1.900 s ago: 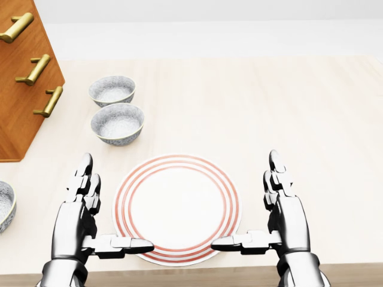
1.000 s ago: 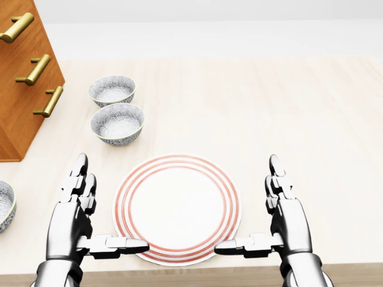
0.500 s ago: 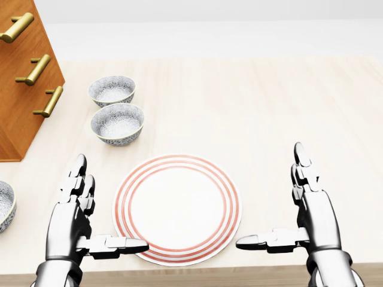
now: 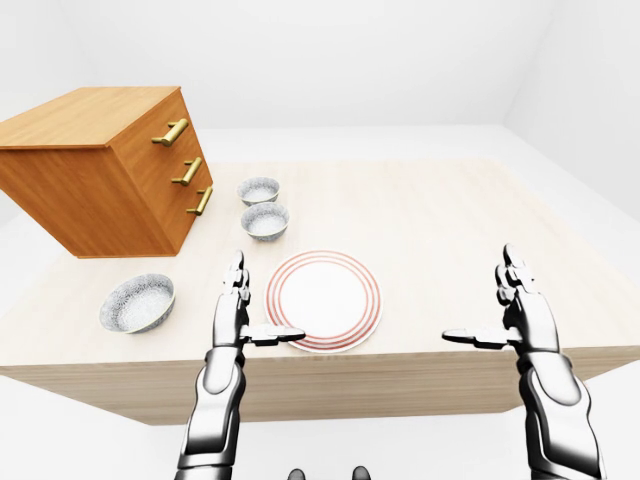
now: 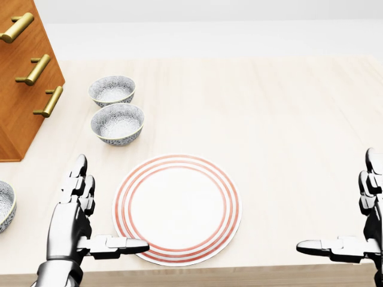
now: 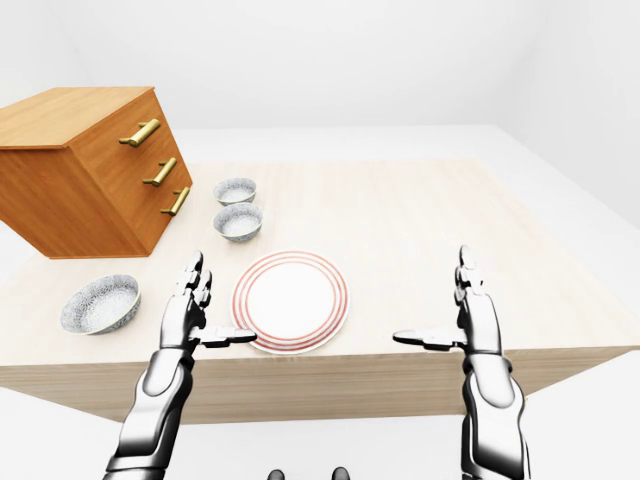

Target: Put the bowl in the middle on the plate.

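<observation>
A white plate [image 5: 178,203] with red rings lies on the table near the bottom edge of the head view. Up and to its left sit two grey speckled bowls in a line; the nearer one is the middle bowl [image 5: 117,123], the farther bowl [image 5: 112,90] lies just beyond it. A third bowl [image 5: 4,205] shows at the left edge. My left hand [image 5: 111,206] stands open beside the plate's left rim, thumb pointing at the plate, holding nothing. My right hand [image 5: 336,200] is open at the far right, well away from the plate.
A wooden drawer chest [image 4: 110,165] with brass handles stands on the table's left part, close to the two bowls. The light wooden table [image 5: 269,119] stretches right of the plate. Its near edge runs just under my hands.
My right hand has swung out to the right, from the plate's right rim to the edge of the head view. The left hand, plate and bowls have not moved.
</observation>
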Controlling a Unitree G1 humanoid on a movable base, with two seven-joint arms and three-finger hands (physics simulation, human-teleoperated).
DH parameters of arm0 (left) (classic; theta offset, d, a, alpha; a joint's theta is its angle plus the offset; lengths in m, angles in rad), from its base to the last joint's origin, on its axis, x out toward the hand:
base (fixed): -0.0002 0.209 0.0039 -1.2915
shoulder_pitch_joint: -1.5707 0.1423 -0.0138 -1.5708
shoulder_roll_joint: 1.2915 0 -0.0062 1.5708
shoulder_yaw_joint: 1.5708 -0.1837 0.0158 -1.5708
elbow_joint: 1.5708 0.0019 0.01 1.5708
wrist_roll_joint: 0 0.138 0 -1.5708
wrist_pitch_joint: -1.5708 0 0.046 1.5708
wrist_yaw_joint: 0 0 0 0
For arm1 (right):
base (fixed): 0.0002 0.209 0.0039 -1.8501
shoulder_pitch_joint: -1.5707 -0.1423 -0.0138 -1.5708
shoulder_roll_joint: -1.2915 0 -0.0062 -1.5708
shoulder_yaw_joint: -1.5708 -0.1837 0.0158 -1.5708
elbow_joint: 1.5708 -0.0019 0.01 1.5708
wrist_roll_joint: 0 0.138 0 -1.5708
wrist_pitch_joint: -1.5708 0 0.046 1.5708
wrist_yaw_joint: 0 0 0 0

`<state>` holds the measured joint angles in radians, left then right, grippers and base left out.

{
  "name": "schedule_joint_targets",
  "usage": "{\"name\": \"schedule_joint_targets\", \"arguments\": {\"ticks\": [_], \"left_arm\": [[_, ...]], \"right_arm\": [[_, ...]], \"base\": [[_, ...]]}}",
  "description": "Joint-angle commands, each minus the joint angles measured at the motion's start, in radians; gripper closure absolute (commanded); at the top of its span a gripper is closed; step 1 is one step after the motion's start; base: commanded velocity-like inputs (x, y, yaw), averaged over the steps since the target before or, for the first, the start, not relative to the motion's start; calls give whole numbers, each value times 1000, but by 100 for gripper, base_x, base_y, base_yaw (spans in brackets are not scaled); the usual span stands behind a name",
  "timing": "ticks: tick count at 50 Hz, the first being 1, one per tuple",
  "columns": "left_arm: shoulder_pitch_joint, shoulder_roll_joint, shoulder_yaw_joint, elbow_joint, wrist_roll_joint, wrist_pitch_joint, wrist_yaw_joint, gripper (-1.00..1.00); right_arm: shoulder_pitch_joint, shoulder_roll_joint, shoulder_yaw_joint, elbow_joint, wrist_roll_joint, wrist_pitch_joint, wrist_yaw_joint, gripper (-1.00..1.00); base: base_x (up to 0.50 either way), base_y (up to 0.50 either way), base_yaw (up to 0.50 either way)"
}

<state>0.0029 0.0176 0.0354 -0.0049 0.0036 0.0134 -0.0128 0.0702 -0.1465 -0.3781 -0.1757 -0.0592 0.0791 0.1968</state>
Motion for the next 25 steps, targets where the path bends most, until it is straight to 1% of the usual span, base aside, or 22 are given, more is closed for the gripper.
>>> {"name": "schedule_joint_targets", "arguments": {"ticks": [1, 2, 3, 4, 5, 6, 7, 8, 10, 11, 12, 13, 14, 15, 18, 20, 23, 24, 25], "left_arm": [[-5, 1, -4, 26, 24, -22, 8, -100], [-6, 1, -3, 33, 24, -29, 7, -100], [-4, 1, -3, 29, 23, -27, 7, -100], [-1, 1, -4, 20, 24, -21, 7, -100], [2, -1, -5, 2, 24, -7, 7, -100], [-1, 0, -4, 17, 25, -18, 7, -100], [-4, 0, -4, 26, 24, -24, 7, -100], [-4, 0, -3, 27, 24, -24, 7, -100], [-6, 1, -2, 35, 24, -30, 7, -100], [-6, 1, -2, 35, 24, -31, 7, -100], [-2, 0, -4, 24, 26, -22, 7, -100], [-8, 1, -2, 41, 25, -34, 7, -100], [-8, 1, -2, 43, 24, -35, 7, -100], [-7, 1, -2, 37, 25, -30, 7, -100], [-8, 1, -2, 40, 25, -32, 7, -100], [4, -1, -7, 4, 27, -8, 7, -100], [2, -1, -7, 6, 28, -9, 7, -100], [0, 0, -5, 15, 27, -16, 6, -100], [-1, 0, -5, 16, 27, -16, 6, -100]], "right_arm": [[32, -76, -212, 213, 88, -58, 46, -100], [30, -80, -213, 214, 97, -54, 45, -100], [29, -81, -210, 216, 101, -52, 43, -100], [24, -83, -210, 226, 110, -54, 38, -100], [22, -80, -212, 222, 131, -46, 37, -100], [19, -67, -219, 201, 206, 8, 52, -100], [18, -67, -217, 200, 227, 8, 49, -100], [19, -68, -215, 200, 230, 8, 46, -100], [24, -75, -209, 201, 214, 8, 34, -100], [26, -74, -208, 192, 216, 8, 32, -100], [31, -73, -204, 181, 208, 8, 30, -100], [36, -68, -202, 164, 205, 8, 31, -100], [39, -66, -200, 160, 199, 8, 36, -100], [42, -63, -196, 156, 190, 8, 40, -100], [42, -54, -192, 151, 181, 8, 38, -100], [44, -47, -189, 141, 181, 8, 38, -100], [45, -44, -187, 139, 178, 8, 38, -100], [46, -42, -186, 137, 175, 8, 35, -100], [46, -42, -186, 136, 175, 8, 35, -100]], "base": [[0, 0, 0], [0, 0, 0], [0, 0, 0], [0, 0, 0], [0, 0, 0], [0, 0, 0], [0, 0, 0], [0, 0, 0], [0, 0, 0], [0, 0, 0], [0, 0, 0], [0, 0, 0], [0, 0, 0], [0, 0, 0], [0, 0, 0], [0, 0, 0], [0, 0, 0], [0, 0, 0], [0, 0, 0]]}}
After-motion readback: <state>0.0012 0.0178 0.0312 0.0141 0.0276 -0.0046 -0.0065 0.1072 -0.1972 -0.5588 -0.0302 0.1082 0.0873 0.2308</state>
